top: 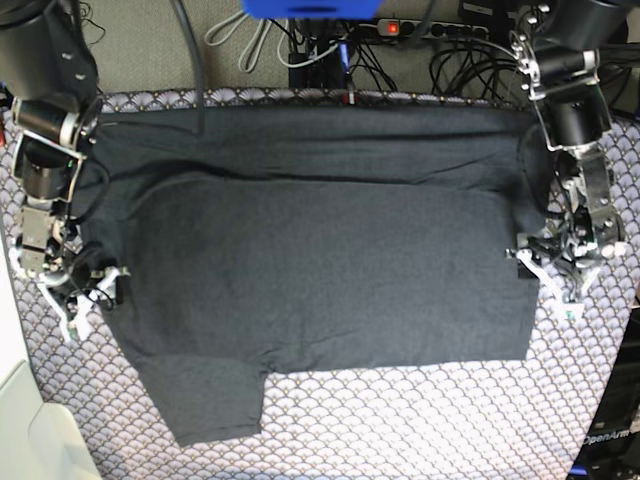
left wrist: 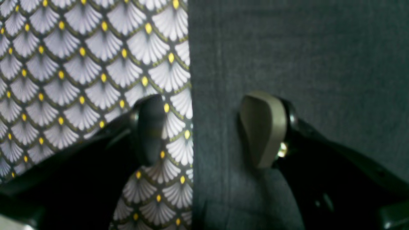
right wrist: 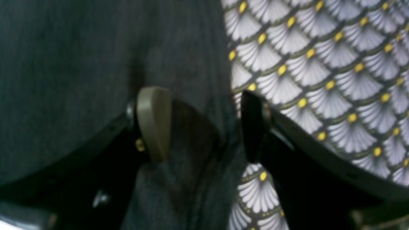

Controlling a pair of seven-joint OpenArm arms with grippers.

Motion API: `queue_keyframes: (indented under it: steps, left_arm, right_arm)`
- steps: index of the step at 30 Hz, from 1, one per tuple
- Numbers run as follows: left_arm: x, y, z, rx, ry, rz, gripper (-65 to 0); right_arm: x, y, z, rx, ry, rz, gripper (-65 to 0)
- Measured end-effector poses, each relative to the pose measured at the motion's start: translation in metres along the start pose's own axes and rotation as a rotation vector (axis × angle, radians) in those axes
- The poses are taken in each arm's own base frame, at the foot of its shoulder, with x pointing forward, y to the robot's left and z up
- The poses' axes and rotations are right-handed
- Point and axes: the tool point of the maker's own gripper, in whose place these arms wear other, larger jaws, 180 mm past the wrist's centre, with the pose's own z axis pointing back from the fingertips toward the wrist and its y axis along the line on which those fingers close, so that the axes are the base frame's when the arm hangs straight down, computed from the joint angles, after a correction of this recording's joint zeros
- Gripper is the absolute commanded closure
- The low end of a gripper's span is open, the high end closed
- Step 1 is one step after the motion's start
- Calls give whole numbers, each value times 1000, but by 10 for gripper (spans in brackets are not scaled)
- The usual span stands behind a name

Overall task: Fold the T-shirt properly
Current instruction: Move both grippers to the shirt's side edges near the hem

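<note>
The dark charcoal T-shirt lies spread flat on the scallop-patterned cloth, with one sleeve sticking out at the front left. My left gripper sits low at the shirt's right edge. In its wrist view the left gripper is open and straddles that straight edge, the tan pad over the T-shirt and the dark finger over the pattern. My right gripper is at the shirt's left edge. Seen from its own wrist, the right gripper is open, with slightly bunched T-shirt fabric between the fingers.
The lilac-grey scalloped cloth covers the table around the shirt. Cables and a power strip run along the back. A white object stands at the front left corner and a dark box at the front right.
</note>
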Motion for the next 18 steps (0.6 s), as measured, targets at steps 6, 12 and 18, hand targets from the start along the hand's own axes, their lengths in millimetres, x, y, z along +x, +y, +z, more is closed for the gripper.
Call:
queue_keyframes:
  steps: [6,12,18]
  left_arm:
    - [-2,0,0,-1,4,1,-404]
    - [-2,0,0,-1,4,1,-404]
    - [-2,0,0,-1,5,1,-404]
  right_arm:
    - [3,-19,2,-92,-8,-23,-356]
    - [-2,-9,-2,-75,-3,-27,-356]
    - [-8,-2,-4,-68,-5,-41,-356]
